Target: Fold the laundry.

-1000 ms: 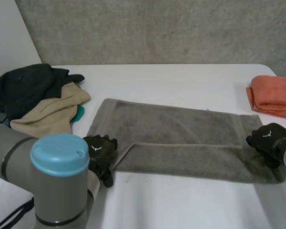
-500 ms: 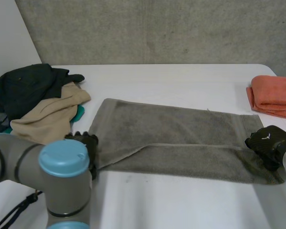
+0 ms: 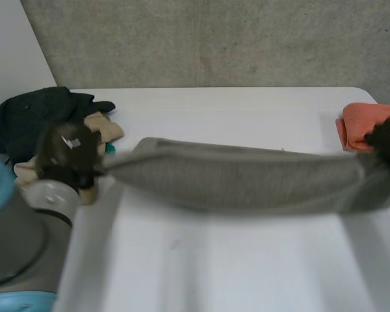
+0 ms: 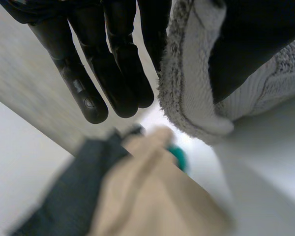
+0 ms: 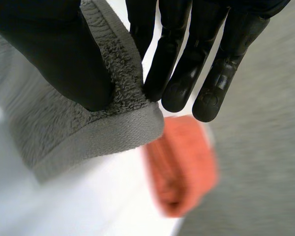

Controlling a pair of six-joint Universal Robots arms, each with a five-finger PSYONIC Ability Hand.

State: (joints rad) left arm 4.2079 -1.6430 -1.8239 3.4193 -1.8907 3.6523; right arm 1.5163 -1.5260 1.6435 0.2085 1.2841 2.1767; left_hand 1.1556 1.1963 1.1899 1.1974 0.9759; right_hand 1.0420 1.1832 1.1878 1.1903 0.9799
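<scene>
Pinch grips at both ends: our left hand (image 3: 68, 153) and right hand (image 3: 389, 138) each clamp thumb to fingers on the long grey terry towel (image 3: 240, 182), stretched above the white table (image 3: 214, 266). We judge it soft, light, saggy; corners hold best.

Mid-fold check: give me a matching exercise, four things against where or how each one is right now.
Things:
1. grey towel
2. orange cloth
3. tan garment
4. left hand

Places or states:
A. folded, at the right edge of the table
B. pinching one end of the grey towel
C. held up, stretched lengthwise
D. crumpled, at the table's left edge

Pairs: 1-C, 2-A, 3-D, 4-B
</scene>
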